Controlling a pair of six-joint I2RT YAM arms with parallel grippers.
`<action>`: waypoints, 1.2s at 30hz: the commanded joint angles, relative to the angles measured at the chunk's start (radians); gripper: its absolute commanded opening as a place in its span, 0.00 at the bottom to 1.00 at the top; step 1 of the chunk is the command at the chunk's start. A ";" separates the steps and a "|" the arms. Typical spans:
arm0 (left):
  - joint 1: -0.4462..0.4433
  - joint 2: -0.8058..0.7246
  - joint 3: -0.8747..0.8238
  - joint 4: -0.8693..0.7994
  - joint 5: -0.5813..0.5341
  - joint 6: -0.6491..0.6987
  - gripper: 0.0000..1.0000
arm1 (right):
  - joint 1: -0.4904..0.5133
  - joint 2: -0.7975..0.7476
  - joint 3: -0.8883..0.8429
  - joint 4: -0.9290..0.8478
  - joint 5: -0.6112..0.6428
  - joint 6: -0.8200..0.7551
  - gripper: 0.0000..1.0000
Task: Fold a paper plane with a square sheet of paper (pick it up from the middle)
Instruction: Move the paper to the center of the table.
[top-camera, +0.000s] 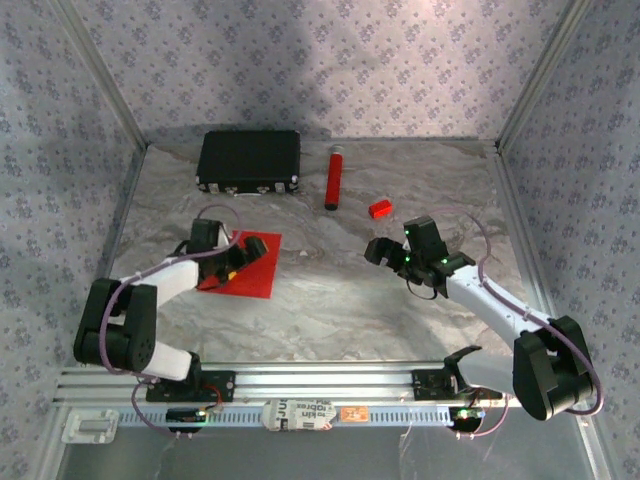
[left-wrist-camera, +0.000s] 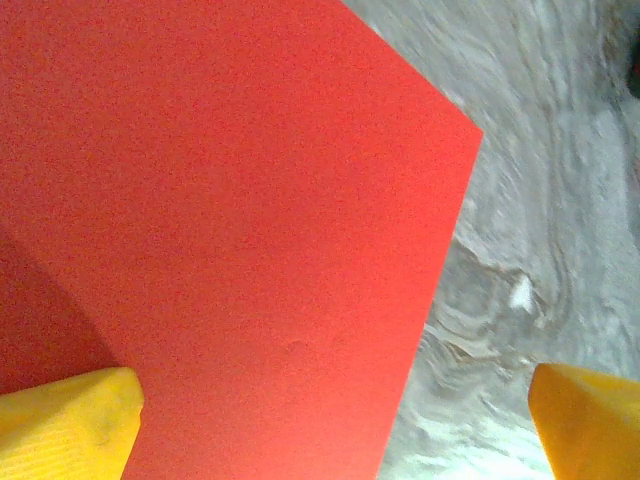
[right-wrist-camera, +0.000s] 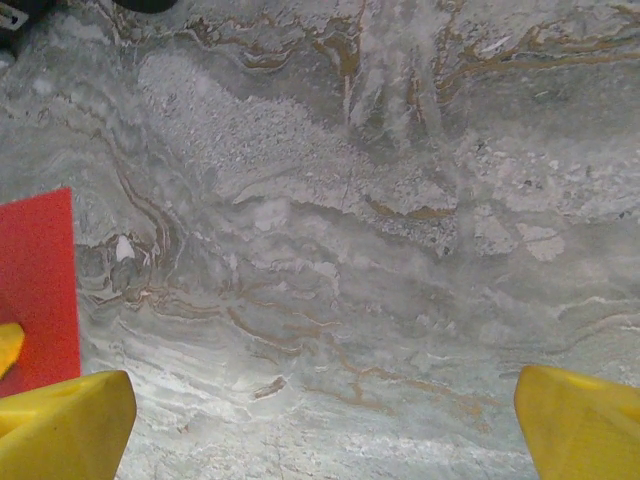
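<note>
The square sheet of paper (top-camera: 258, 280) is bright red and lies flat and unfolded on the marble table, left of centre. My left gripper (top-camera: 238, 262) hovers just over it, open. In the left wrist view the sheet (left-wrist-camera: 230, 220) spreads from the left to a slanted right edge. The left gripper (left-wrist-camera: 330, 440) straddles that edge, one yellow fingertip (left-wrist-camera: 65, 425) above paper, nothing between the fingers. My right gripper (top-camera: 395, 245) stands open over bare table right of centre. In the right wrist view, the sheet's edge (right-wrist-camera: 35, 290) shows left of the right gripper (right-wrist-camera: 325, 440). The paper plane is out of view.
A black rectangular case (top-camera: 250, 162) sits at the back left. A red cylinder tube (top-camera: 333, 178) lies beside it, and a small red block (top-camera: 379, 209) rests just beyond the right gripper. Patterned walls (top-camera: 60, 150) close in the sides and back.
</note>
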 joint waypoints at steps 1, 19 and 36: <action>-0.128 -0.015 -0.108 -0.033 -0.070 -0.226 1.00 | 0.015 -0.030 -0.025 -0.021 0.055 0.071 0.99; -0.085 -0.203 -0.024 -0.191 0.001 0.044 1.00 | 0.070 -0.146 -0.041 0.075 0.028 -0.016 0.99; -0.190 0.063 0.062 -0.186 0.048 0.030 0.99 | 0.086 -0.135 -0.081 0.047 0.099 0.033 0.99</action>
